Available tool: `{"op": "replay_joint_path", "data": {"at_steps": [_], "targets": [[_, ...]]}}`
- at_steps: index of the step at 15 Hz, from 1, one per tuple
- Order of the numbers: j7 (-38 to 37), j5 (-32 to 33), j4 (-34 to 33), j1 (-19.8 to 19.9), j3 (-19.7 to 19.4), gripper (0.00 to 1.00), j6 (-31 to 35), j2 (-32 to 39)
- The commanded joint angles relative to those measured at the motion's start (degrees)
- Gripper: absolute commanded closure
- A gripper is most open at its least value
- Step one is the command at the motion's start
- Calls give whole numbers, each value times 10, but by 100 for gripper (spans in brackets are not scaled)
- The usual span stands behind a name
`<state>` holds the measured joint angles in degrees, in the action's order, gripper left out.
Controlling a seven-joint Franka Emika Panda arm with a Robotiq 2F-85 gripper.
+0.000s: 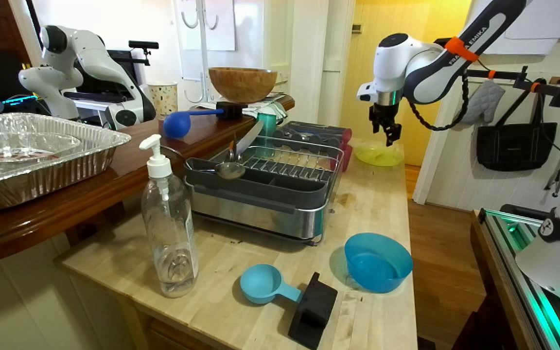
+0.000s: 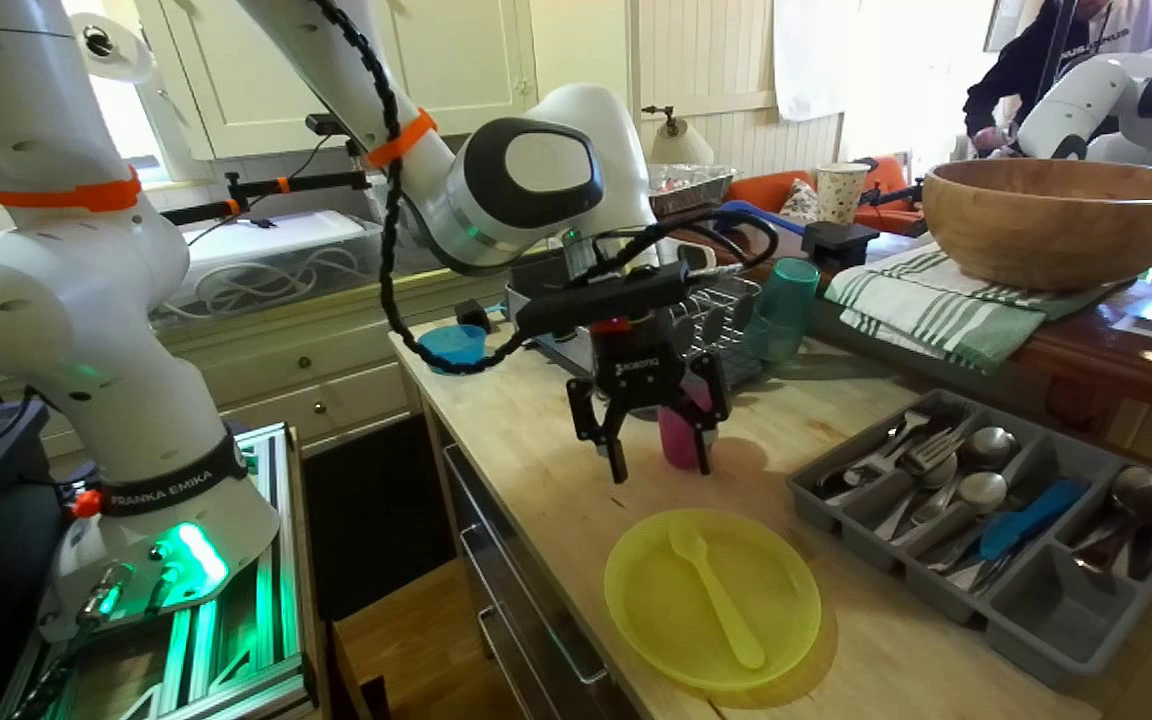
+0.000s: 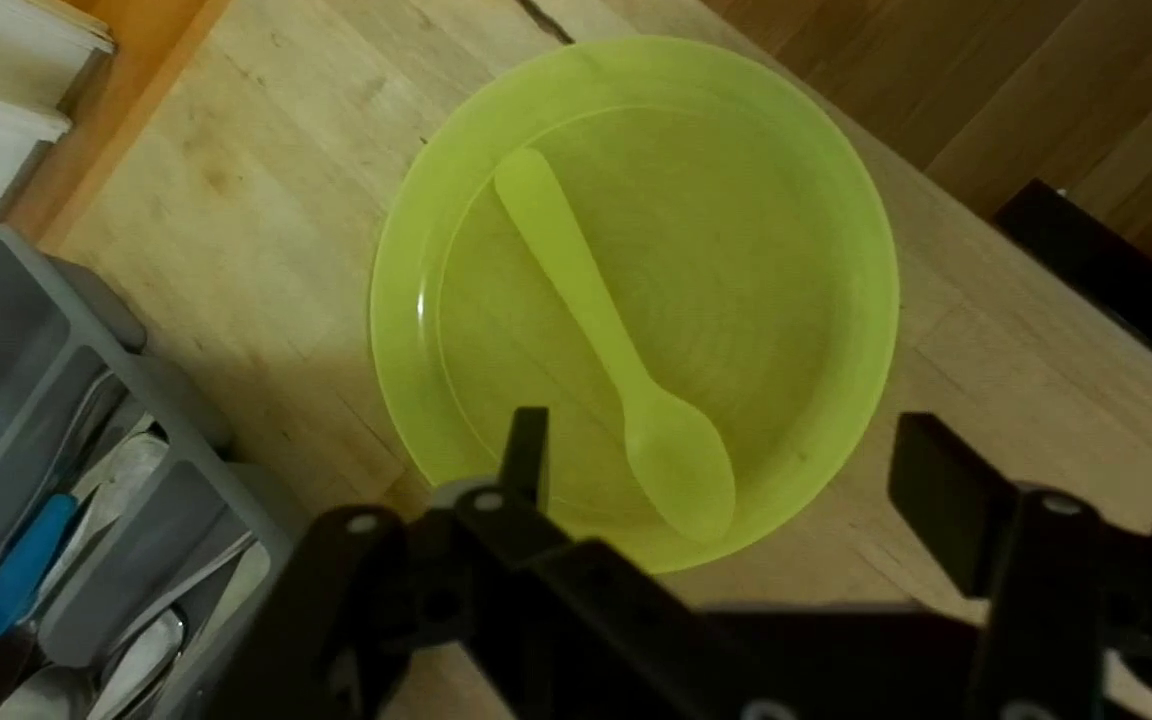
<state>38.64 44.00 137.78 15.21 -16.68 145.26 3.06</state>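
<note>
The 2 fingers point(image 2: 617, 460) of the gripper point(image 2: 662, 468) stand wide apart and point down, in the air above a pale wooden counter point(image 2: 556, 470). Nearest to them, lower down on the counter, is a yellow-green plate point(image 3: 766, 300): in the wrist view the left fingertip overlaps its near rim, while the right fingertip shows just to the right of it. A spoon point(image 3: 586, 290) of the same colour lies in the plate (it almost melts into it), handle toward the far left, wide end toward the gripper.

In an exterior view a grey cutlery tray point(image 2: 1061, 605) sits right of the plate, holding metal forks and spoons and 1 blue utensil point(image 2: 1031, 520). A pink cup point(image 2: 678, 445) stands on the far side of the fingers, and beyond it come the dish rack point(image 1: 260, 226) and, at its right, a teal tumbler point(image 2: 786, 310).

At the counter's other end, near in an exterior view, are a blue bowl point(image 1: 377, 262) by the right edge, a light-blue scoop point(image 1: 260, 283) whose handle meets a black block point(image 1: 311, 311), and, farther left, a clear pump bottle point(image 1: 170, 233). On the darker raised counter a wooden bowl point(image 2: 1056, 225) rests on a striped towel point(image 2: 956, 310); a 2nd robot arm point(image 1: 97, 58) stands farther off.
</note>
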Motion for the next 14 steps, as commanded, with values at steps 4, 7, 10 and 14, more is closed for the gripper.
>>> {"op": "replay_joint_path", "data": {"at_steps": [4, 7, 10, 14], "targets": [[129, -188, 15, -2, 15, 0, -77, -74], [109, -219, 4, -8, 18, 0, -158, -110], [19, -207, 6, -13, 35, 0, -239, -149], [-106, -214, 33, -35, 65, 0, -287, -195]]}}
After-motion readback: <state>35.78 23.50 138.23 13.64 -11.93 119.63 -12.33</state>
